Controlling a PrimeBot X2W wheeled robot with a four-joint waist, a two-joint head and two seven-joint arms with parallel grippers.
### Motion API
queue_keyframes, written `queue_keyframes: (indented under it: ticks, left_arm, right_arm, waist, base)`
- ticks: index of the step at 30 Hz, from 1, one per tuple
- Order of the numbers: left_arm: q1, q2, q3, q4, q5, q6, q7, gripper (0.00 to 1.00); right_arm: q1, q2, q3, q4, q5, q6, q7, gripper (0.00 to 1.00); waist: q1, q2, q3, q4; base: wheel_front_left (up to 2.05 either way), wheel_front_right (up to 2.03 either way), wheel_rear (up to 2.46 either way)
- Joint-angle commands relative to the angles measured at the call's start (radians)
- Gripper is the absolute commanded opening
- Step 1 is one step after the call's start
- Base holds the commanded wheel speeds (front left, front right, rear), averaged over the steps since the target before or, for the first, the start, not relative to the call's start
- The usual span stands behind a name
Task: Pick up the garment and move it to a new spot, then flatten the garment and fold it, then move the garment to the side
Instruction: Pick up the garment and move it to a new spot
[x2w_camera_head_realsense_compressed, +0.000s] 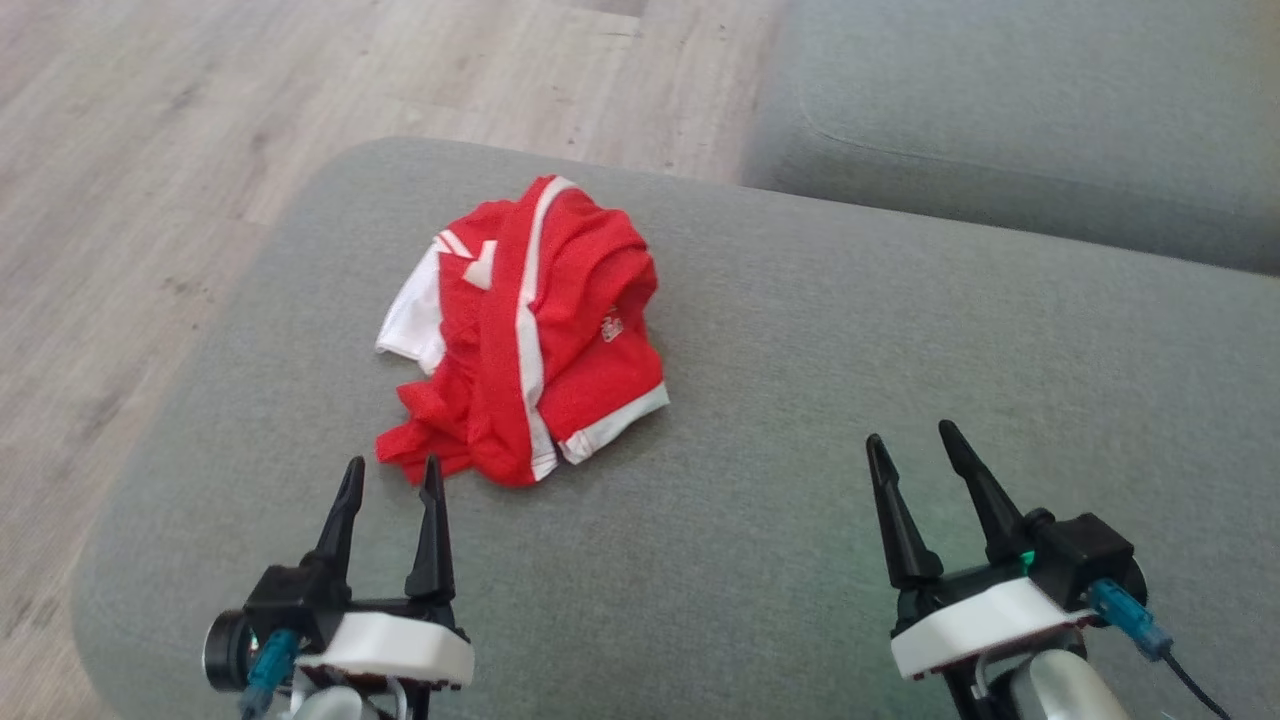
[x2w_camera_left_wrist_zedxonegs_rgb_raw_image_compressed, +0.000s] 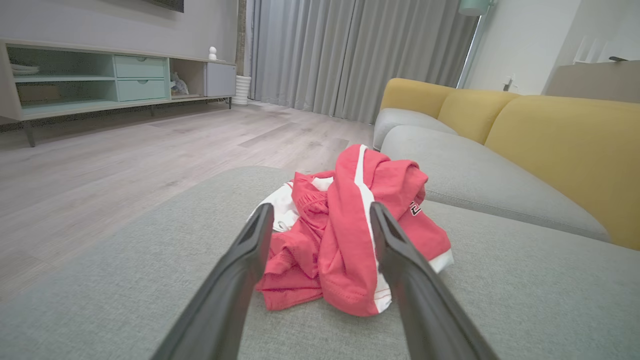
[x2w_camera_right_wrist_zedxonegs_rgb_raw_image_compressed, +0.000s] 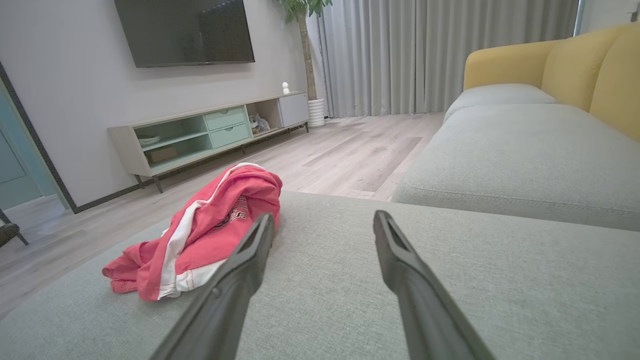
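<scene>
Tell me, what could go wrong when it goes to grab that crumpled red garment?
1. The garment lies bunched in layers, so the open left claw, just short of its near edge, may pinch only one fold and lift a tangle.
2. It sits toward the left side of the grey cushion; a slipped grasp there could drop it onto the wooden floor.

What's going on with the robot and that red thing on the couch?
A crumpled red and white garment lies on the grey cushion in front of the robot. Nothing is held yet: the left gripper is open just short of the garment's near edge, and the right gripper is open off to the side above bare cushion.
</scene>
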Motion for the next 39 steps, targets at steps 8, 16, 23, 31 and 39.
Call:
queue_keyframes:
  ticks: [8, 16, 23, 31, 39]
  left_arm:
    - [-0.025, 0.014, 0.043, -0.042, -0.003, 0.009, -0.010, 1.00]
    - [-0.133, 0.065, 0.056, -0.029, -0.008, -0.020, 0.021, 1.00]
    - [-0.419, 0.130, 0.039, 0.092, -0.019, -0.076, 0.213, 1.00]
    - [-0.647, 0.192, -0.071, 0.284, -0.041, -0.128, 0.404, 1.00]
    - [-0.710, 0.221, -0.147, 0.421, -0.116, -0.131, 0.434, 1.00]
  right_arm:
    - [-0.045, -0.009, 0.034, -0.025, 0.015, -0.001, -0.011, 1.00]
    - [-0.083, -0.009, 0.020, -0.047, -0.014, -0.001, -0.011, 1.00]
    - [-0.137, -0.009, -0.011, -0.083, -0.052, -0.001, -0.011, 1.00]
    - [-0.182, -0.009, -0.019, -0.100, -0.061, -0.001, -0.011, 1.00]
    - [-0.200, -0.009, -0.014, -0.116, -0.073, -0.001, -0.011, 1.00]
  waist:
    - [0.0000, 0.0000, 0.005, 0.019]
    - [0.0000, 0.0000, 0.099, -0.032]
    - [0.0000, 0.0000, 0.227, -0.069]
    - [0.0000, 0.0000, 0.304, -0.114]
    - [0.0000, 0.0000, 0.334, -0.150]
  base:
    - [0.00, 0.00, 0.00]
    - [0.00, 0.00, 0.00]
    - [0.00, 0.00, 0.00]
    - [0.00, 0.00, 0.00]
    - [0.00, 0.00, 0.00]
